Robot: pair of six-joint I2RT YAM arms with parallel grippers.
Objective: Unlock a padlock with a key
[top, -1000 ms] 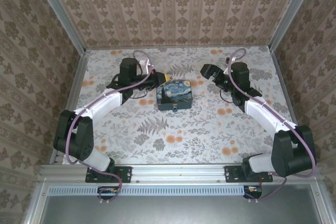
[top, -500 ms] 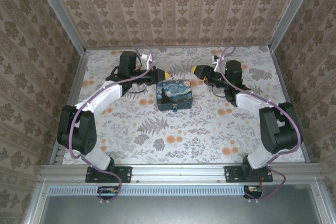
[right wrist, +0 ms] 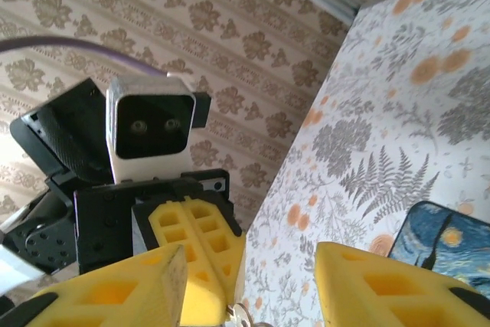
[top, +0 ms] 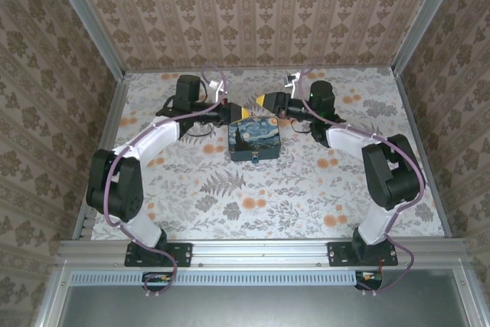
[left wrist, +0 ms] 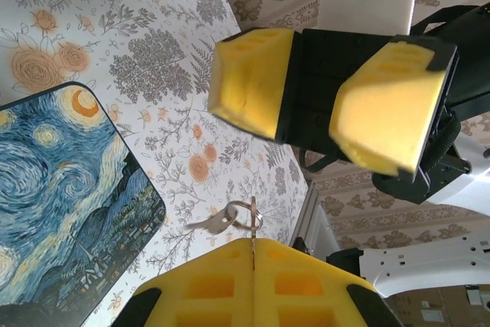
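Observation:
My left gripper (left wrist: 253, 244) is shut on a thin metal ring (left wrist: 253, 218), and the small key (left wrist: 213, 223) hangs from that ring above the table. It hovers just behind the blue swirl-painted box (top: 256, 137). My right gripper (top: 269, 101) faces it tip to tip, open. Its yellow fingers (left wrist: 253, 82) stand apart right in front of the key. In the right wrist view the left gripper's shut fingers (right wrist: 195, 239) sit between my right gripper's (right wrist: 249, 269) spread jaws, with the key (right wrist: 243, 315) at the bottom edge. A small dark padlock (top: 255, 158) sits at the box's near side.
The floral-papered table (top: 253, 204) is walled by patterned panels at the back and on both sides. The box (left wrist: 61, 197) lies just below and in front of the left gripper. Both arms reach towards the back centre.
My right arm has swung left and back until its gripper nearly meets the left gripper's tip, and its jaws have narrowed from wide open. The left gripper has stayed shut and barely moved.

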